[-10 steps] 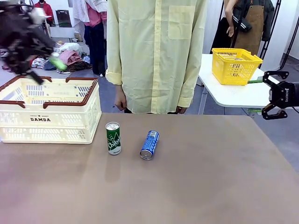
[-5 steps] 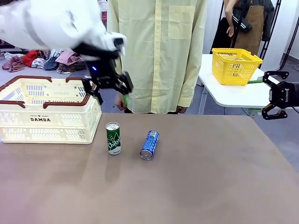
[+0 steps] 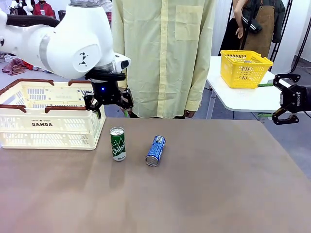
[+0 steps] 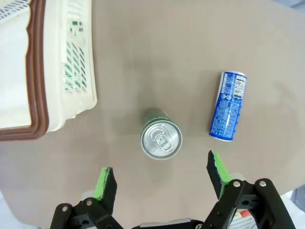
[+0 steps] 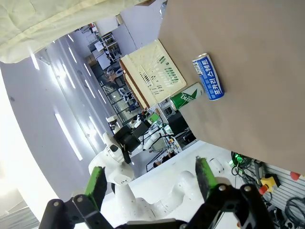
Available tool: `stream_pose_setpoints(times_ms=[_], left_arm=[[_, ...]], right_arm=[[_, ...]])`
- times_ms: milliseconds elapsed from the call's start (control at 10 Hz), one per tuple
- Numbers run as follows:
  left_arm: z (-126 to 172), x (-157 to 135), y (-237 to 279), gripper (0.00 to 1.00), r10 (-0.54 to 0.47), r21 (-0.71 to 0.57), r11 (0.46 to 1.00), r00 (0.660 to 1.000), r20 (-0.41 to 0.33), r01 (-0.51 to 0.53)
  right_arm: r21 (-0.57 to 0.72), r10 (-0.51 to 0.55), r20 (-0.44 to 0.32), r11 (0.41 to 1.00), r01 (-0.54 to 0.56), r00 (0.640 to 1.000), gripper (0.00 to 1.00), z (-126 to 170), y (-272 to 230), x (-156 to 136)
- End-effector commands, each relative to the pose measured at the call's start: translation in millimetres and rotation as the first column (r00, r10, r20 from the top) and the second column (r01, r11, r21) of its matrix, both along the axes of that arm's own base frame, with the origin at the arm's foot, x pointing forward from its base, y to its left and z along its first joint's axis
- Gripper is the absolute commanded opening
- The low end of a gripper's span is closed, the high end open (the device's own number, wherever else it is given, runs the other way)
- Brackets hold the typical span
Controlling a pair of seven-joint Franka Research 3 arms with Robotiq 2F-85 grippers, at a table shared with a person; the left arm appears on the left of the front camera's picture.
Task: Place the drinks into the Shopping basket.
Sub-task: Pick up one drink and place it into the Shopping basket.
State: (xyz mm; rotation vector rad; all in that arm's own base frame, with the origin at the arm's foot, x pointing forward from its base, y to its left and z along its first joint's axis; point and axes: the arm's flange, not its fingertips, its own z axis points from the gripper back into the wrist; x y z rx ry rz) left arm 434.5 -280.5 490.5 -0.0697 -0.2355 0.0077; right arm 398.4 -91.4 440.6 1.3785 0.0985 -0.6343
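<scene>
Status from my seat: left gripper (image 3: pixel 109 105) hangs above the far part of the table (image 3: pixel 204 194), between the right end of the Shopping basket (image 3: pixel 48 127) and the person (image 3: pixel 163 58) in a pale yellow shirt, who stands right at the far edge. Jaws are spread wide, nothing in them. In the left wrist view the green can (image 4: pixel 161 138) stands upright below that gripper (image 4: pixel 162 175), silver top facing the camera, a bit ahead of the line between the green pads (image 4: pixel 107 183). Blue can (image 4: pixel 228 106) lies on its side near it, a clear gap between them. The basket's corner (image 4: pixel 76 71) sits on the green can's other side, close but not touching. From the front, the green can (image 3: pixel 117 144) is just right of the basket's end wall, and the blue can (image 3: pixel 155 150) lies to its right, one end turned toward me. Both drinks are on the table, outside the basket. The person's hands hang at the table's far edge behind the left gripper. Right gripper (image 3: pixel 276 99) is off the table's right side, open wide and empty, in front of a white side table (image 3: pixel 243 99) carrying a yellow basket (image 3: pixel 245 68).
</scene>
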Motion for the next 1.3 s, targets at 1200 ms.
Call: stream_pose_setpoints(times_ms=[1200], left_arm=[[-82,33,-29,1.00,0.086,0.060,0.995,0.980,-0.180,-0.076]], right_arm=[[-0.003,0.013,0.000,1.000,-0.013,1.000,1.00,3,-2,0]])
